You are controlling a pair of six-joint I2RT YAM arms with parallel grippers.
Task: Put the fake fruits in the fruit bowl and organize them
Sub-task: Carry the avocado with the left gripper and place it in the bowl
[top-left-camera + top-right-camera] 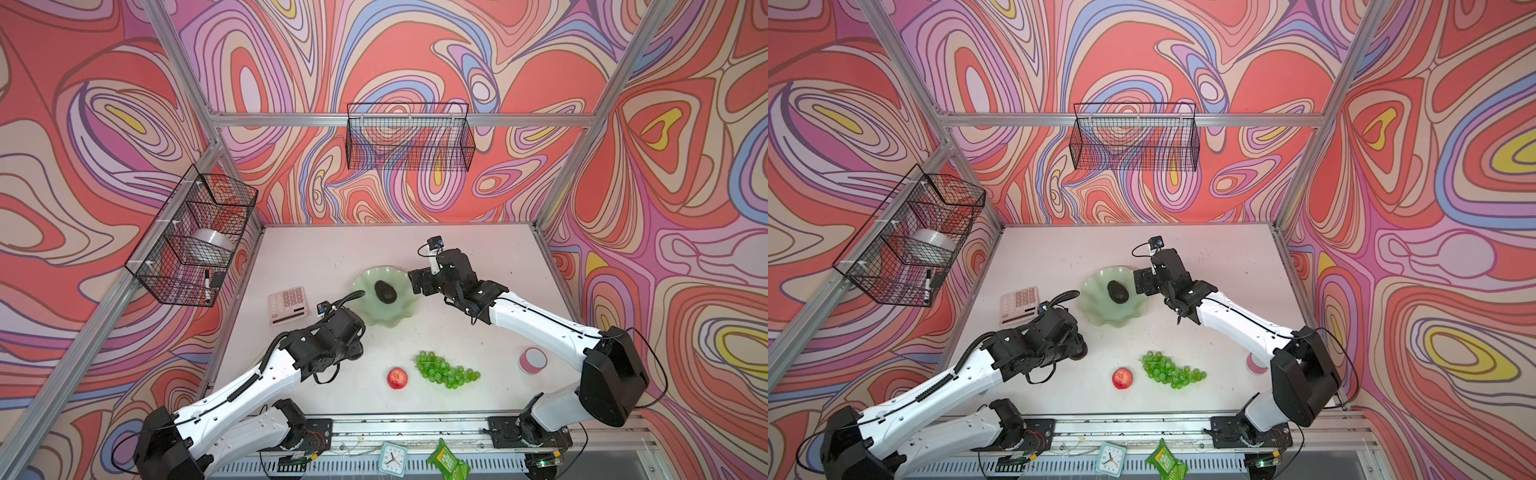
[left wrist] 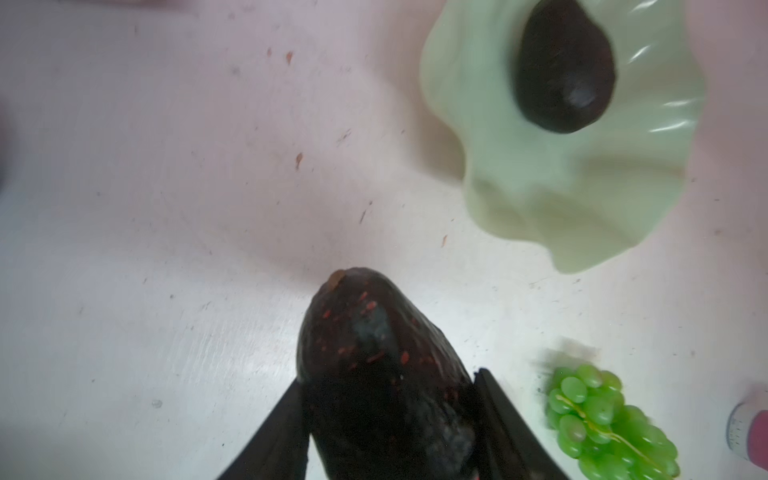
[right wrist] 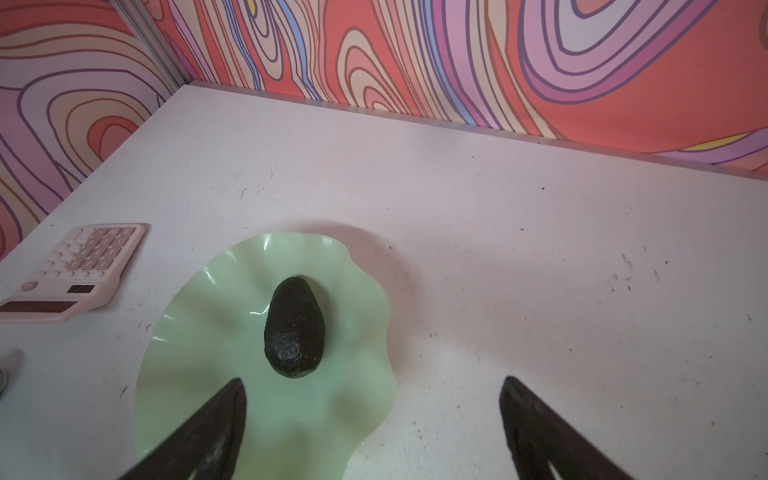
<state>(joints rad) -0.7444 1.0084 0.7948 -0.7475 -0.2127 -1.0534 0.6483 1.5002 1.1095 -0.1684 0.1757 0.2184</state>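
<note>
- While the left gripper (image 2: 388, 376) is clenched on an avocado (image 2: 365, 332) near the bowl (image 2: 540, 208), lift enough to clear the wavy rim.
- Release it beside the other avocado (image 1: 385, 291) lying mid-bowl, not on top.
- Right gripper (image 3: 372, 379) hangs released at the bowl's edge; keep it clear.
- Apple (image 1: 397, 378) and grapes (image 1: 444, 370) lie on the table (image 1: 316, 257), apart from the bowl.

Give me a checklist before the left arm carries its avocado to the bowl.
1. Grip of left pincer on held avocado: ok, shut on it.
2. Held avocado lifted off the table: ok.
3. Free room in bowl beside second avocado: ok.
4. Right pincer clear of bowl: not ok, open over its rim.
5. Apple and grapes out of the way: ok, likely.
</note>
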